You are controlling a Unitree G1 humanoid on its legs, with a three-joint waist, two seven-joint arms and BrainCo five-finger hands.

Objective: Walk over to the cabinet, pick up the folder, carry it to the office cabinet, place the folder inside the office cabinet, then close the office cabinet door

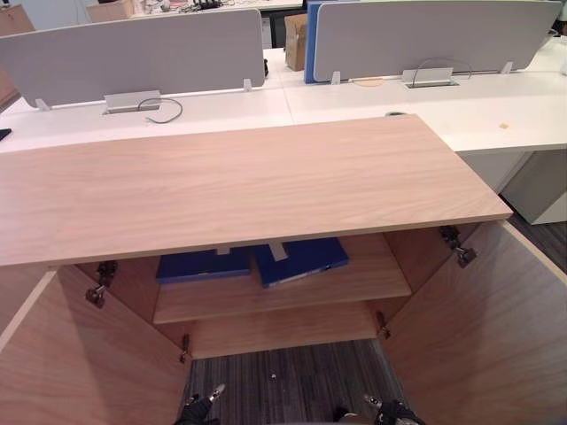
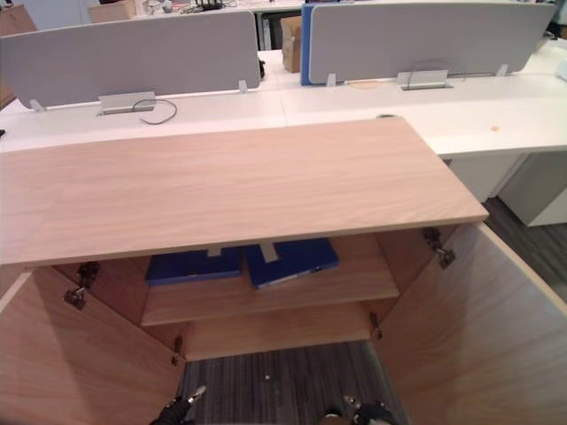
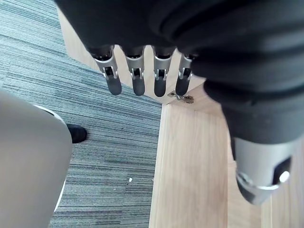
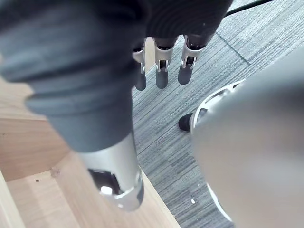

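A low wooden cabinet (image 1: 239, 181) stands before me with both doors swung open, the left door (image 1: 80, 354) and the right door (image 1: 487, 328). On its inner shelf (image 1: 283, 297) lie two dark blue folders, one on the left (image 1: 204, 264) and one on the right (image 1: 301, 258), partly hidden under the cabinet top. My left hand (image 1: 200, 409) hangs low beside the left door, fingers (image 3: 135, 78) straight and holding nothing. My right hand (image 1: 390, 411) hangs low near the right door, fingers (image 4: 161, 71) straight and empty too.
White desks (image 1: 496, 111) with grey divider screens (image 1: 133, 53) run behind the cabinet. A cardboard box (image 1: 295, 40) and a loose cable (image 1: 164, 111) sit on them. Grey striped carpet (image 1: 283, 385) lies between the open doors.
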